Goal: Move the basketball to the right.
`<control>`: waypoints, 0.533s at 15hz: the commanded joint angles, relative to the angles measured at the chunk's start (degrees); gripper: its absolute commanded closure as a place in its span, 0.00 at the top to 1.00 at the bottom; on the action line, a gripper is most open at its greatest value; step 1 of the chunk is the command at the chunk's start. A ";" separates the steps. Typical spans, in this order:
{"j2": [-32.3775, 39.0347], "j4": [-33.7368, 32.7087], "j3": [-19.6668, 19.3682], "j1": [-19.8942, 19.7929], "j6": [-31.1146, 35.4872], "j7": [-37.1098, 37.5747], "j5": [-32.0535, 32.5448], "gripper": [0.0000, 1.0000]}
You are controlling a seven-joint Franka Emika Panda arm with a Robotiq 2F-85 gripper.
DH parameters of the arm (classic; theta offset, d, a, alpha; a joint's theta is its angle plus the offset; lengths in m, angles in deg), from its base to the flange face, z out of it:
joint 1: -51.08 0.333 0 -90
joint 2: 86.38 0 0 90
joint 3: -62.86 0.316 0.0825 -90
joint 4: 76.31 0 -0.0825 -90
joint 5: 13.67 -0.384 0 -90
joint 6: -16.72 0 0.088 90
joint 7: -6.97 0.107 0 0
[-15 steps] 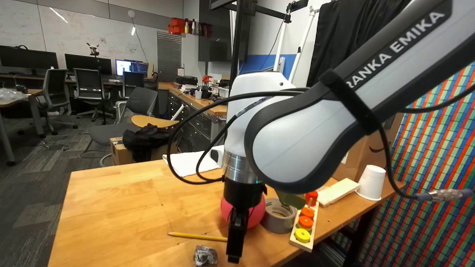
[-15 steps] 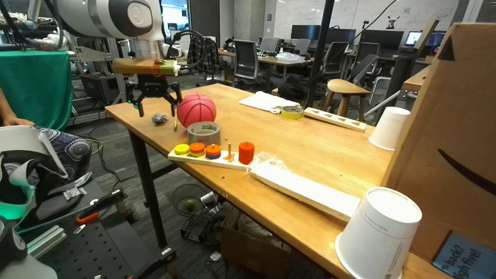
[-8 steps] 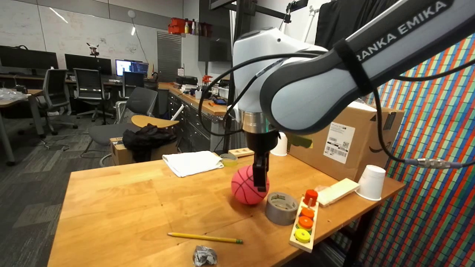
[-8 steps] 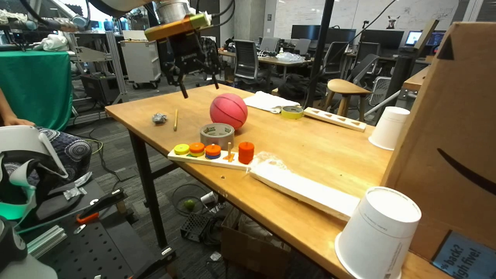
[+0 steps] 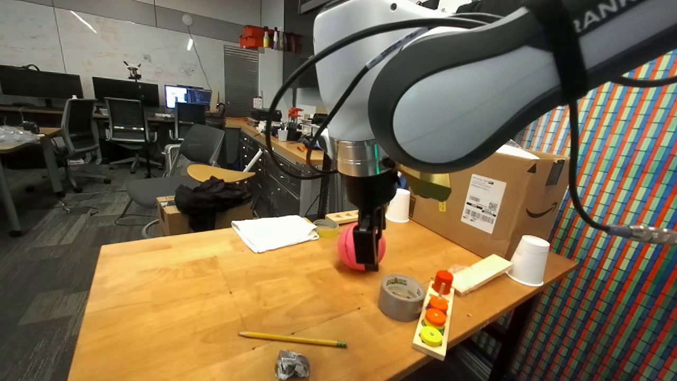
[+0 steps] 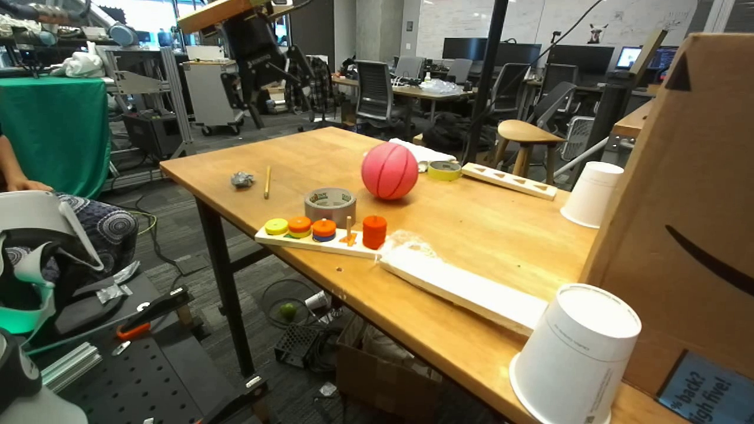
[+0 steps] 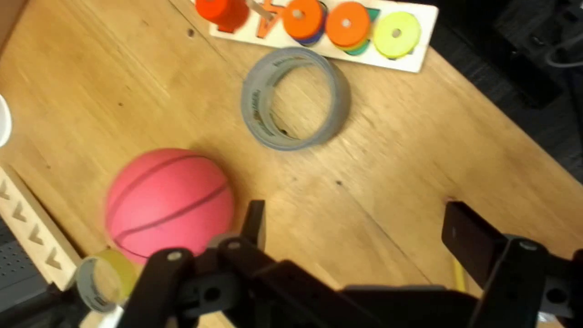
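Observation:
The pinkish-red basketball (image 6: 390, 171) with dark seam lines rests on the wooden table, between the grey tape roll (image 6: 330, 206) and the white cloth (image 6: 421, 154). My gripper (image 6: 284, 115) is raised above the table, apart from the ball. In the wrist view the gripper (image 7: 355, 223) is open with only table between its fingers. There the basketball (image 7: 168, 200) lies to the left, its lower edge partly hidden behind the left finger. In an exterior view the gripper (image 5: 368, 264) hangs in front of the basketball (image 5: 347, 251) and covers part of it.
A wooden peg board with coloured discs (image 5: 433, 323) lies beside the grey tape roll. A pencil (image 5: 292, 339) and crumpled foil (image 5: 292, 365) lie near the front. Yellow tape (image 6: 444, 171), a slotted wooden strip (image 6: 509, 181), white cups (image 6: 592, 194) and a cardboard box (image 5: 486, 196) stand farther along.
The basketball has rolled away from the gripper, past the grey tape roll toward the yellow tape. The tape roll shifted slightly. My gripper has risen from beside the ball and tilted.

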 commanded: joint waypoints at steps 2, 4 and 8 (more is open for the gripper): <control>0.91 0.48 3.21 4.81 4.79 0.87 -7.40 1.00; 1.49 0.09 4.20 5.96 5.85 0.65 -8.98 1.00; 2.17 -0.61 4.86 6.91 7.69 0.10 -10.61 1.00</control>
